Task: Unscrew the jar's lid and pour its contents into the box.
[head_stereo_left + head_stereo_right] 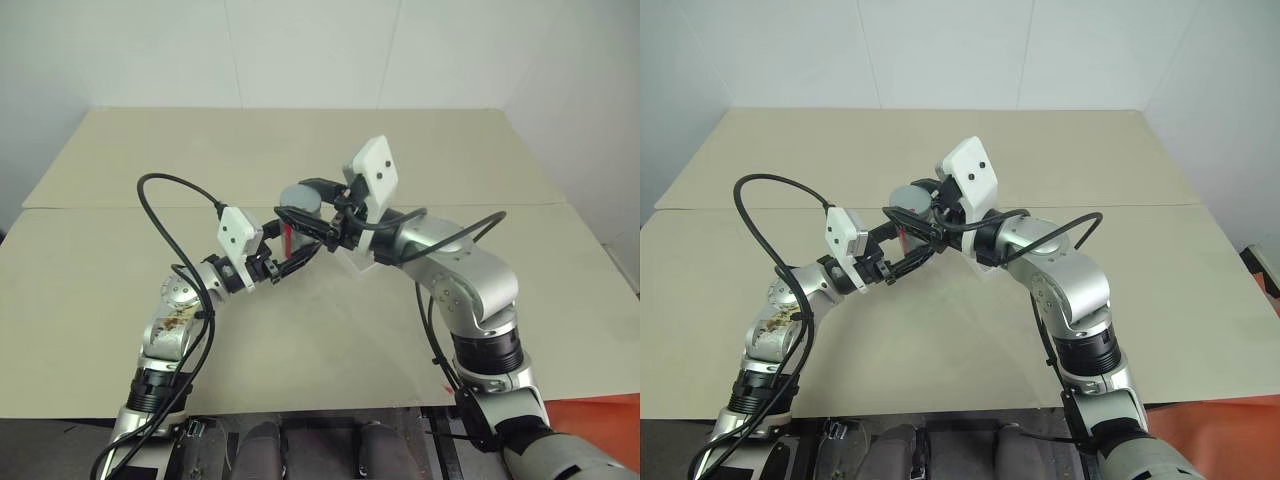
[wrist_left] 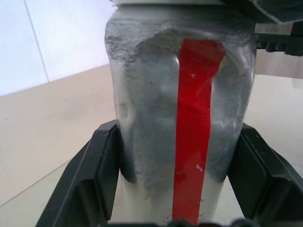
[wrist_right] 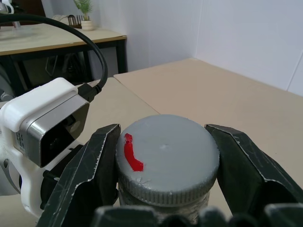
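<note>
Head view: above the tabletop (image 1: 120,300), the left end effector (image 1: 287,262) clamps the jar (image 1: 290,238); the right end effector (image 1: 318,208) is clamped on the lid (image 1: 300,197).

Left wrist: the jar sits pinched between both fingers (image 2: 94,179).

Right wrist: the lid fills the gap between the fingers (image 3: 94,165).

Clear jar (image 2: 156,118) w/ red stripe, grey lid (image 3: 165,156), black claws, beige table (image 1: 120,260).

You are looking at a lab or office test room: bare white walls (image 1: 300,50), a plain beige bench (image 1: 100,290), a desk (image 3: 57,35) bearing a potted plant (image 3: 85,12).
</note>
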`<state>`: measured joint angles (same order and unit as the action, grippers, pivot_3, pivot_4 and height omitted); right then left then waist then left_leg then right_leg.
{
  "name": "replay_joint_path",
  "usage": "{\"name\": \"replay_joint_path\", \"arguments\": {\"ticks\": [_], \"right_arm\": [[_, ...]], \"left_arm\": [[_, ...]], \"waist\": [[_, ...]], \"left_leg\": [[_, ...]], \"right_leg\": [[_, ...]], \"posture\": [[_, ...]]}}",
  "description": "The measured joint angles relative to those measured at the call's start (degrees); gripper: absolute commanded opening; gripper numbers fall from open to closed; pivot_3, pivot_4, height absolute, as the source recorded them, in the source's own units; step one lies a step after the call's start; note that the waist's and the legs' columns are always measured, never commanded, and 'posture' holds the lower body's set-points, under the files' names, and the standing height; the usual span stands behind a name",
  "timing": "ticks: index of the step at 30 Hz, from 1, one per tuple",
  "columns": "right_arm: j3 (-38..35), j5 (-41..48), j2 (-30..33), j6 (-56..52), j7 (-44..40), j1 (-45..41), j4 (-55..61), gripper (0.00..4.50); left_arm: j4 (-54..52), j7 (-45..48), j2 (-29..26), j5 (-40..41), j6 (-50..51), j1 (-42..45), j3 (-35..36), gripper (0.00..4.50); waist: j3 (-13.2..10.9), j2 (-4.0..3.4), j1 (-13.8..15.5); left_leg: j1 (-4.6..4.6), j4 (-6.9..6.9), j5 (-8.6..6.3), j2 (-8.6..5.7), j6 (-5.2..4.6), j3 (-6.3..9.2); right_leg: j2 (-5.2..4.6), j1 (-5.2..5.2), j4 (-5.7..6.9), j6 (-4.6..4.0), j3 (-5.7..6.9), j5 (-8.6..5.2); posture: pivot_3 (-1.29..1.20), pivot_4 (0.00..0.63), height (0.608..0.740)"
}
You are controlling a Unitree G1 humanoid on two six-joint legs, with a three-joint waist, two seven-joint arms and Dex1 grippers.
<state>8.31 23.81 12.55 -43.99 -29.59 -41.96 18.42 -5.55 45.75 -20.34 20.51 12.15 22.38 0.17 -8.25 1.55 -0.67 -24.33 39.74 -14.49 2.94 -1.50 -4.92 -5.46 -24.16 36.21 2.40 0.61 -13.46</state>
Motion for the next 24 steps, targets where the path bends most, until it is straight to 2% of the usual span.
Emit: {"name": "replay_joint_path", "arguments": {"ticks": [12, 16, 20, 24], "right_arm": [[-0.4, 4.0, 1.6, -1.8, -0.3, -0.1, 1.4, 2.78], [-2.1, 7.3, 2.4, -2.9, -0.4, -0.2, 2.3, 2.78], [-8.0, 9.3, 5.2, -2.9, -0.3, -2.2, 3.3, 2.78], [-8.4, 11.1, 6.0, -2.9, -0.7, -2.1, 3.9, 2.78]], "left_arm": [[0.1, 3.7, -1.5, 2.2, -1.7, -0.9, 0.3, 2.86], [0.4, 5.7, -1.8, 3.3, -1.9, -1.1, 0.0, 2.86], [2.8, 11.1, -3.1, 4.5, -1.9, -2.7, -1.0, 2.86], [4.6, 12.7, -3.1, 4.7, -1.9, -1.6, -0.9, 2.86]], "waist": [[0.0, 0.00, 0.0], [0.0, 0.00, 0.0], [0.0, 0.00, 0.1], [0.0, 0.00, 0.0]], "left_leg": [[0.00, 0.00, 0.00, 0.00, 0.00, 0.00], [0.00, 0.00, 0.00, 0.00, 0.00, 0.00], [0.00, -0.01, 0.00, 0.01, 0.00, 0.00], [0.01, 0.00, 0.00, 0.01, 0.00, -0.01]], "right_leg": [[-0.01, 0.01, -0.01, 0.00, 0.00, 0.00], [0.00, 0.00, -0.01, 0.00, 0.00, 0.00], [0.00, 0.00, -0.03, 0.00, 0.02, 0.00], [0.00, -0.01, -0.04, 0.00, 0.00, 0.00]], "posture": [[0.00, 0.150, 0.740], [0.00, 0.150, 0.740], [0.00, 0.150, 0.740], [0.00, 0.150, 0.740]]}}
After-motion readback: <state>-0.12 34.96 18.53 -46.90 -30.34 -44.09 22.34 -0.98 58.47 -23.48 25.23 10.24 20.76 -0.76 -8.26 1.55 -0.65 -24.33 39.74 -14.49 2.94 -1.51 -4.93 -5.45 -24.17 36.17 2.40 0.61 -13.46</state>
